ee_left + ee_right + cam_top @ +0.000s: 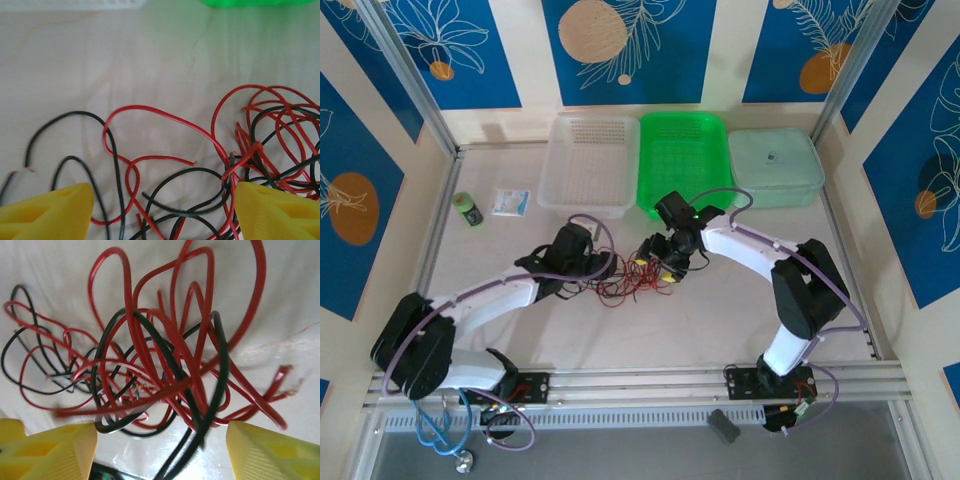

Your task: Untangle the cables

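"Top external view: where are the cables [625,284]?"
"Centre of frame, tangled on the worktop [720,320] between both arms."
"Left claw [162,202]?"
"Jaws spread wide, gripping nothing. Red and black wires lie on the worktop between its fingers."
"Right claw [160,442]?"
"Also wide apart and empty, just over the tangle."

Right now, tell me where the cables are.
In the top view, the cables lie mid-table between the left gripper and right gripper, just in front of the green tray.
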### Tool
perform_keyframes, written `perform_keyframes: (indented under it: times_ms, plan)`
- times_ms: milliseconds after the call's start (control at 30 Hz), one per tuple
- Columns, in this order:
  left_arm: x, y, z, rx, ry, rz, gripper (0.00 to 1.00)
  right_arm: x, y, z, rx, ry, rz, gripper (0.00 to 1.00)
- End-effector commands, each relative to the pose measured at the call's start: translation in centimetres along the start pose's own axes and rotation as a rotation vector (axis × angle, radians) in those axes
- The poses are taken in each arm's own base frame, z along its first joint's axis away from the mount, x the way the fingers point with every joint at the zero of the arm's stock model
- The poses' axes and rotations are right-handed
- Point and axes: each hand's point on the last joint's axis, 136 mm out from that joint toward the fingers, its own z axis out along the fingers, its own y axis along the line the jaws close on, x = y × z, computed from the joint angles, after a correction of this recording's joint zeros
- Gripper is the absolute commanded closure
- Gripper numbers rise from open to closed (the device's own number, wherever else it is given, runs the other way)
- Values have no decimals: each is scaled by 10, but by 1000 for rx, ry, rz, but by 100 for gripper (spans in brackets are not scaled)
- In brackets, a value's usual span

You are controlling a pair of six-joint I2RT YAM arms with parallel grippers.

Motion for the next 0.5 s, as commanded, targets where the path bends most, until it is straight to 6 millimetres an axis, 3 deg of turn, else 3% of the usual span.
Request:
perform_keyframes:
  times_ms: [0,100,300,367,467]
  plan:
    - [11,-19,19,71,23,-20,26,-4,-12,6,69,-20,56,31]
    - [23,-24,39,82,65,-36,32,-6,-24,17,94,-22,74,40]
    - [47,-16,63,42,132,-61,46,-10,-45,20,123,-40,82,95]
    - [51,-10,65,10,146,-61,59,-12,-52,17,120,-46,77,100]
    - [56,5,65,-66,166,-53,89,-16,-56,11,61,-65,29,100]
